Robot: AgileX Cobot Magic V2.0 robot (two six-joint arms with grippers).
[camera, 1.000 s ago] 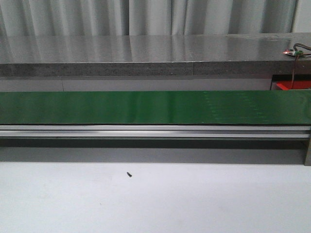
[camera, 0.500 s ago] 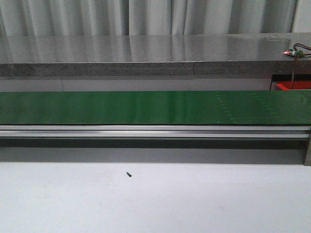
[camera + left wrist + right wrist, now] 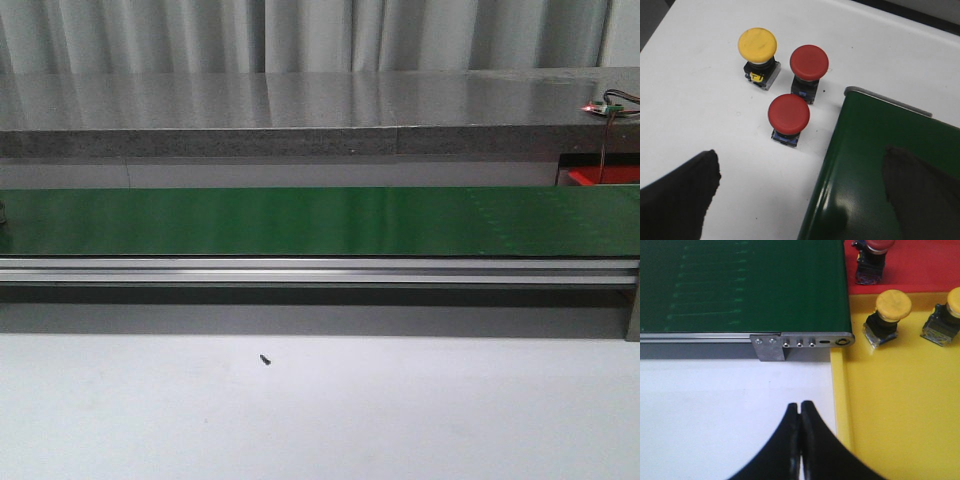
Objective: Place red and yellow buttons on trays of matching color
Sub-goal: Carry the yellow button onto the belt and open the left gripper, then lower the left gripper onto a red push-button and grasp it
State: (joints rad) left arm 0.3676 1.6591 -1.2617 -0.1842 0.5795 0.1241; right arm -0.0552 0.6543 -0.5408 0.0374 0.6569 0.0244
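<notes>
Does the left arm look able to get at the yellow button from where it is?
Probably yes. The yellow button stands upright on bare white table, beside two red buttons but apart from them, and the left jaws stand wide open with nothing between.

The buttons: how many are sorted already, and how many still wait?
Done: two yellow buttons stand on the yellow tray, and one red button on the red tray. In hand: nothing; the right gripper is shut and empty, the left gripper open. Left: one yellow button and two red buttons beside the belt.
</notes>
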